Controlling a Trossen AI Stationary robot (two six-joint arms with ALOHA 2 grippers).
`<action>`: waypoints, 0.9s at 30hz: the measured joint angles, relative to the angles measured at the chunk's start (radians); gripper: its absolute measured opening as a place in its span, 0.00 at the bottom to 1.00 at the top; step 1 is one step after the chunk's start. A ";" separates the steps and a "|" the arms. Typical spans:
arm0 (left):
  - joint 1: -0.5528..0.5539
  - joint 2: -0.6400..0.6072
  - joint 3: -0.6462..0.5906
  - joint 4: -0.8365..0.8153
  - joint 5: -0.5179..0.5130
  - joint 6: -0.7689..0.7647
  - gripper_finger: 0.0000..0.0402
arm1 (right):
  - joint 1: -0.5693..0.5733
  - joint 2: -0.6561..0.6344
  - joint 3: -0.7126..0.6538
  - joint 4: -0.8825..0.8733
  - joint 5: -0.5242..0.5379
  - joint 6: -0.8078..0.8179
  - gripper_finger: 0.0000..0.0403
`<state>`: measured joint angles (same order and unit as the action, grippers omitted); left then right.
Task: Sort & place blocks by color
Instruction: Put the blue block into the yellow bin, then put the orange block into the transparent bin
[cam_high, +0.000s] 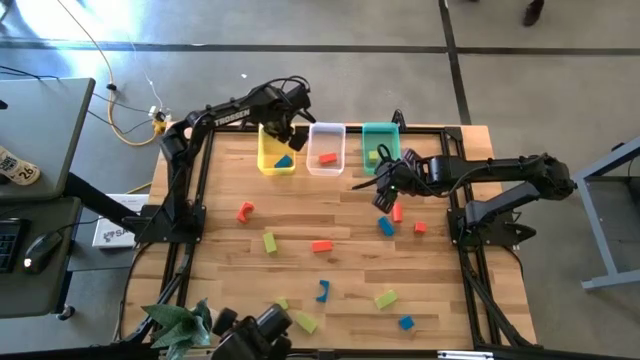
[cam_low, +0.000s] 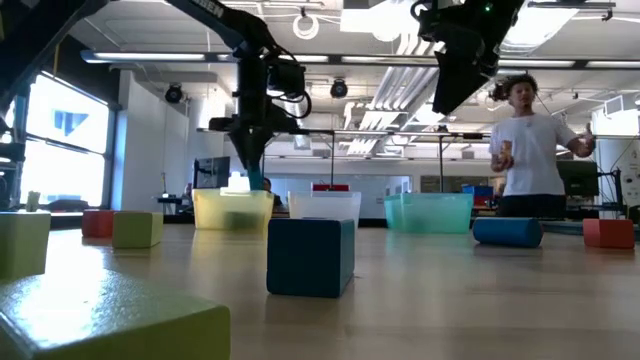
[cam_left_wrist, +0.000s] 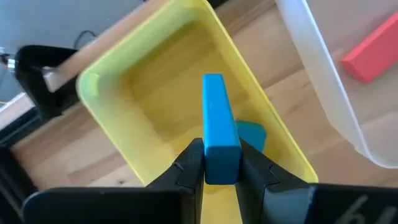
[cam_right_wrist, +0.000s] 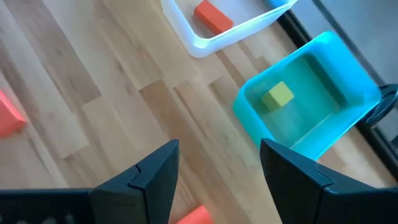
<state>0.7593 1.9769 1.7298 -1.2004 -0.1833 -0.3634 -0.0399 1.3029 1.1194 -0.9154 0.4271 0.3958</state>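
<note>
Blue block (cam_left_wrist: 250, 134) inside yellow bin (cam_left_wrist: 149, 93).

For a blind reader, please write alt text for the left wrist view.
The left gripper holds a blue bar block above the yellow bin, where another blue block already lies. Beside it, a clear bin contains a red block.

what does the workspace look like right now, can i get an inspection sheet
surface: wooden table, loose blocks scattered on it
job's things: yellow bin holds one blue block; clear bin a red block; teal bin a yellow-green block
clutter: leafy plant at the near edge of the table
grippers: left gripper grips a blue bar above the yellow bin; right gripper open, empty, beside the teal bin
cables: yellow cable on the floor
surroundings: person beyond the table
</note>
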 joint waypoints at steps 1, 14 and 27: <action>0.000 0.005 0.000 0.000 0.005 0.000 0.13 | 0.000 0.000 0.000 0.000 -0.006 0.008 0.53; -0.001 0.024 0.000 -0.015 0.025 0.019 0.32 | 0.000 0.000 0.000 0.000 -0.063 0.066 0.53; -0.024 -0.005 0.000 -0.013 0.222 0.100 0.33 | 0.001 0.000 0.000 -0.015 -0.219 0.241 0.53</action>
<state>0.7356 1.9718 1.7295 -1.2130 0.0386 -0.2636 -0.0387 1.3029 1.1191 -0.9306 0.2086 0.6371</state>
